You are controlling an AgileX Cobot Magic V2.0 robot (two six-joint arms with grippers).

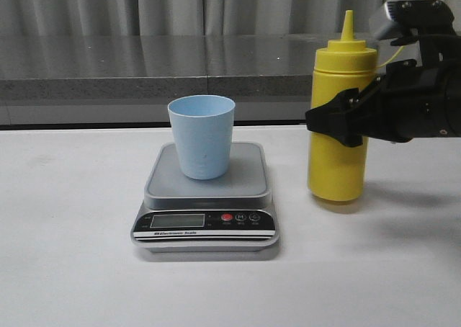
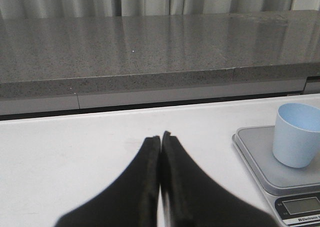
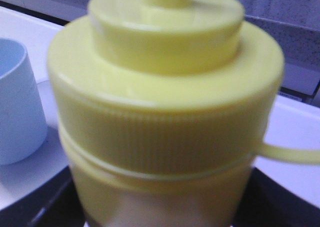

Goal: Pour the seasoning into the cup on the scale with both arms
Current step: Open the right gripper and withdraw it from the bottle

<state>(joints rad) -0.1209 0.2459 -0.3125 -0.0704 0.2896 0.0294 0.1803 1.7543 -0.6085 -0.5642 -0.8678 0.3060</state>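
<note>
The right gripper (image 1: 344, 122), bulky and matte black, reaches in level from the right of the scale (image 1: 205, 197) and grips the seasoning bottle (image 1: 338, 125) around its upper body, its fingers pressed against the yellow plastic. The bottle is tall, opaque and smooth-sided, with a finely ribbed screw collar, a stepped shoulder and a cone nozzle; a thin yellow tether curves off its collar toward the gripper. It is held upright just above the white table (image 1: 72, 269), just right of the scale and apart from it.

The scale is flat and silver-grey, its platform a rounded square, with a glossy black front panel carrying a grey LCD, one red button and two dark ones. The cup (image 1: 202, 136), a pale blue, matte, tapered tumbler without a handle, stands upright on the platform.

The left gripper (image 2: 160, 137) hangs well above the table to the left of the scale, its two black fingers pressed flat together with nothing between them, pointing toward the speckled grey stone ledge (image 2: 150, 52) behind the scale.
</note>
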